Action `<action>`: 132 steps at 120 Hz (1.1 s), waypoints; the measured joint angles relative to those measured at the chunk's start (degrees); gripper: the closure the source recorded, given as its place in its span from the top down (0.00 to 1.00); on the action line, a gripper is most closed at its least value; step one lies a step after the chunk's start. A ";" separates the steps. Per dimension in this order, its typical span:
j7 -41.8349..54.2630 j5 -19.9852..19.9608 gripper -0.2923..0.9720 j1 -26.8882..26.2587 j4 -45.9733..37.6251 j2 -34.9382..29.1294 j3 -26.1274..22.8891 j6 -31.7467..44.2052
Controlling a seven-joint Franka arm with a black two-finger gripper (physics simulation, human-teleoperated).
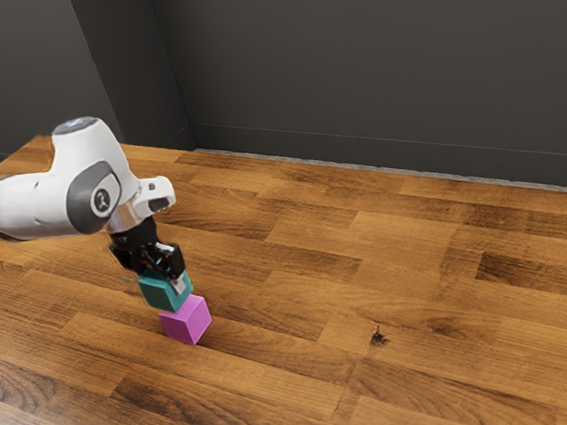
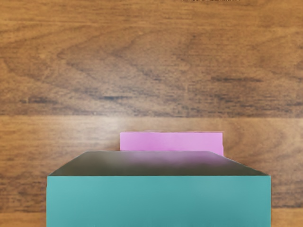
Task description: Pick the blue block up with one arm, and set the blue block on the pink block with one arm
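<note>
The white 7-joint arm (image 1: 51, 200) came in from 9 o'clock in the exterior view and bent down over the brown plank-wood tabletop (image 1: 419, 260). Its black 2-finger gripper (image 1: 158, 268) pointed downward and was closed narrowly on the top of the teal-blue cube, the blue block (image 1: 166, 291), 1 finger on each side.

The blue block hung directly over the magenta-pink cube, the pink block (image 1: 186, 320), which sat flat on the wood. In the exterior view the blue block's lower edge overlapped the pink block's top face and sat shifted a little toward 10 o'clock, so the edges of the 2 cubes were not flush. Whether the 2 faces touched could not be told.

In the wrist view the blue block (image 2: 158, 201) lay just under the hand, with a strip of the pink block (image 2: 170, 141) showing past its far edge, its sides parallel to the blue block's.

Open wood ran out from the stack toward 3, 5 and 7 o'clock. 1 small dark mark (image 1: 378, 336) lay on the boards at about 4 o'clock from the pink block, well apart from it. The table's far edge met the dark grey wall (image 1: 369, 54) from 12 through 2 o'clock, well apart from the blocks.
</note>
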 joint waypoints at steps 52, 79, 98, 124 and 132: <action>1.40 -3.48 0.49 -2.83 1.11 2.39 0.09 -0.84; 3.58 -3.35 0.49 -2.60 1.05 2.59 0.11 -0.97; 4.72 -3.61 0.49 -2.58 1.02 3.03 0.11 -0.88; 5.71 -4.31 0.47 -2.23 1.13 3.54 0.02 -0.56; 5.90 -4.84 0.47 -2.21 1.22 3.58 0.06 -0.42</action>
